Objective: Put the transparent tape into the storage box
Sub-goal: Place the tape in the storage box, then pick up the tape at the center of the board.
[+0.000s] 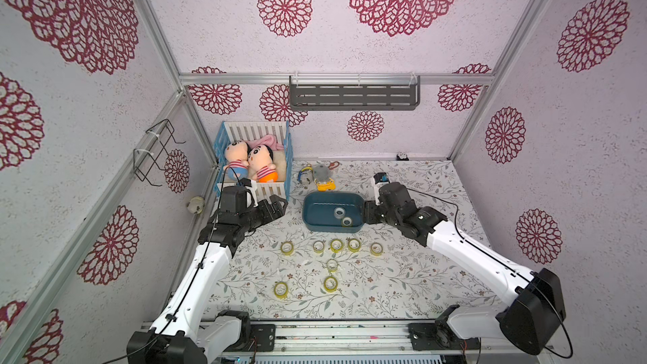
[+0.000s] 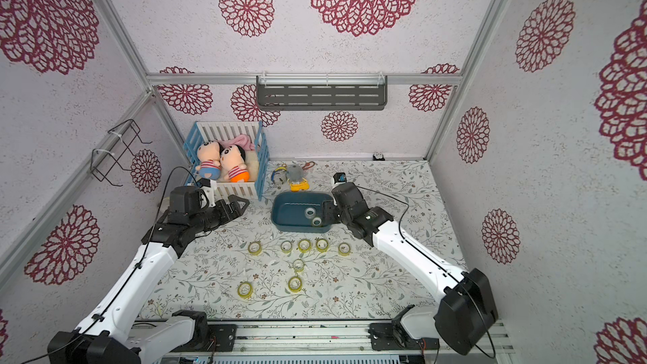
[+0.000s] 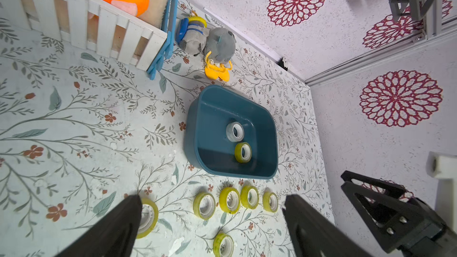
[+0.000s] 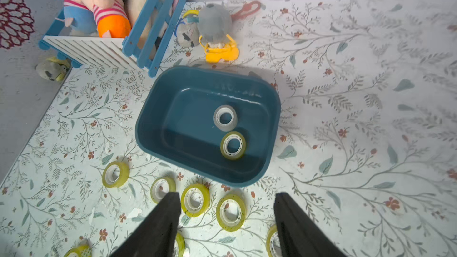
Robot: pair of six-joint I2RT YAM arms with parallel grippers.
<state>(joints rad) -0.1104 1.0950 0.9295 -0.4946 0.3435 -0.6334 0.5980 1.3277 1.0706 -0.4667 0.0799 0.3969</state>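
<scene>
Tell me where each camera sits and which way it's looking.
Top views: high above the base, looking down on the table; left arm and right arm show.
Left wrist: on the left arm, looking past the left gripper at the box.
Right wrist: on the right arm, looking past the right gripper into the box.
Shared: both wrist views show two rolls in the box.
</scene>
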